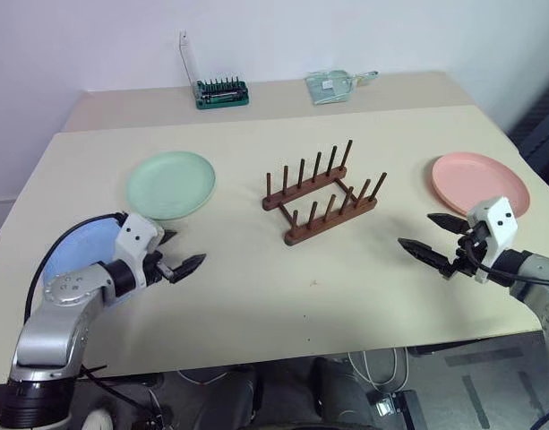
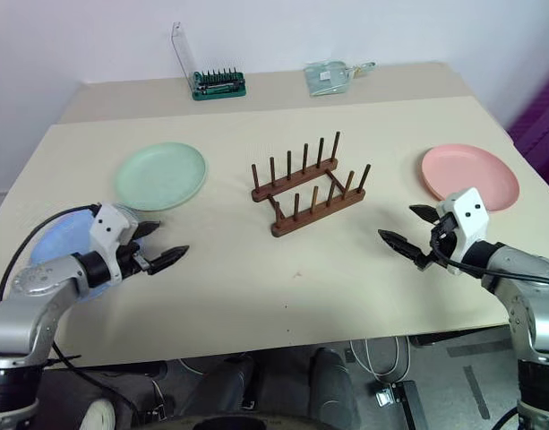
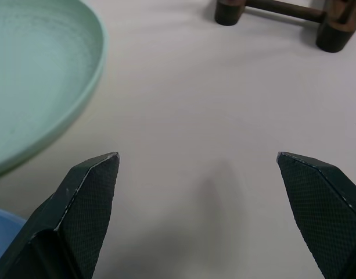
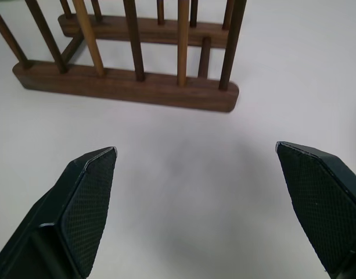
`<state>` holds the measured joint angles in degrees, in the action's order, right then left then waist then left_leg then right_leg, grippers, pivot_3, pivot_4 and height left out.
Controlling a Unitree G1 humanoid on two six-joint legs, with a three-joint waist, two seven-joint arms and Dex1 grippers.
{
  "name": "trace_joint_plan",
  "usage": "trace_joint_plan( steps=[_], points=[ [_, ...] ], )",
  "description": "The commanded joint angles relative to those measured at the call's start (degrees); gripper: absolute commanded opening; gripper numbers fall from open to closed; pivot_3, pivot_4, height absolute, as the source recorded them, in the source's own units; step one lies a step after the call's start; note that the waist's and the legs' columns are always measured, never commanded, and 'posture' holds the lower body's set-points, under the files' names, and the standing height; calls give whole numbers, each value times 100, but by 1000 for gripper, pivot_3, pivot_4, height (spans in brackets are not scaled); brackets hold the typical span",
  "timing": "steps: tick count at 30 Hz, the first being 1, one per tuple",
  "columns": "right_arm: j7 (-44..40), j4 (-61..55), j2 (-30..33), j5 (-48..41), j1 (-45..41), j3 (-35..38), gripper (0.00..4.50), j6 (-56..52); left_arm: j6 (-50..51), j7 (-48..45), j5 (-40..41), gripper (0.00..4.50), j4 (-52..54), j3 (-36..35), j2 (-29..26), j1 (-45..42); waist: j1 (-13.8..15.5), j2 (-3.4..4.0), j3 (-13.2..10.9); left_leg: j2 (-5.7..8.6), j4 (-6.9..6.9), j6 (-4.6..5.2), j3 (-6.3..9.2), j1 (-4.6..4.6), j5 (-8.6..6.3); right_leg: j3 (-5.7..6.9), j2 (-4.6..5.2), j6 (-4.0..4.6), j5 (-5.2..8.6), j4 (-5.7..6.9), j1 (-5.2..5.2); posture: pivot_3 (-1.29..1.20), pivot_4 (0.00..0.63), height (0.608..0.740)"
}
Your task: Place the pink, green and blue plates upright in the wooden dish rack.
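1. Counter (image 1: 256, 296): pale, smooth and flat; plates lie flush on it, so a finger is unlikely to slide beneath a rim without tilting the plate first.
2. Plates: green plate (image 1: 171, 184) lies flat on the robot's left of the rack; pink plate (image 1: 480, 182) flat on its right, well apart from the rack; blue plate (image 1: 77, 260) lies flat under the left forearm, partly hidden. All three look matte, rigid and light, probably plastic, so not fragile but liable to skid when nudged. Best hold, in my judgement, is a pinch across the raised rim.
3. Wooden dish rack (image 1: 321, 193): mid-counter, empty, pegs upright; light enough to shift if a plate knocks it.
4. Left gripper (image 1: 177, 253): spread wide, holding nothing, just beside the green plate's near edge.
5. Right gripper (image 1: 435, 235): likewise spread wide and empty, near the pink plate, pointing toward the rack.
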<state>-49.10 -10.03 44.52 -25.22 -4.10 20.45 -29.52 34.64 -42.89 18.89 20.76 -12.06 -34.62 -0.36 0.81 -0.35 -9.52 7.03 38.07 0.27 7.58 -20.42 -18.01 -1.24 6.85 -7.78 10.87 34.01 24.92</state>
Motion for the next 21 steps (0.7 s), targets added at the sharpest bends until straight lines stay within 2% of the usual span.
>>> trace_joint_plan(
  steps=[1,12,21],
  points=[
    [-114,65,161,-14,-248,-32,4500,138,26,120,191,4466,344,-81,17,82,-3,0,0,0,0,0,0,-1,0,0,0,0,0,0,0,0,150,735],
    [-218,129,139,116,-498,-459,4500,314,15,266,350,4466,564,-94,-73,342,0,0,0,0,0,0,0,-1,0,0,0,0,0,0,1,0,150,735],
    [333,-371,-266,262,-33,-587,4500,455,45,102,351,4466,440,495,-171,45,7,0,0,0,0,0,0,-1,0,0,0,0,0,-1,0,0,150,735]
  ],
)
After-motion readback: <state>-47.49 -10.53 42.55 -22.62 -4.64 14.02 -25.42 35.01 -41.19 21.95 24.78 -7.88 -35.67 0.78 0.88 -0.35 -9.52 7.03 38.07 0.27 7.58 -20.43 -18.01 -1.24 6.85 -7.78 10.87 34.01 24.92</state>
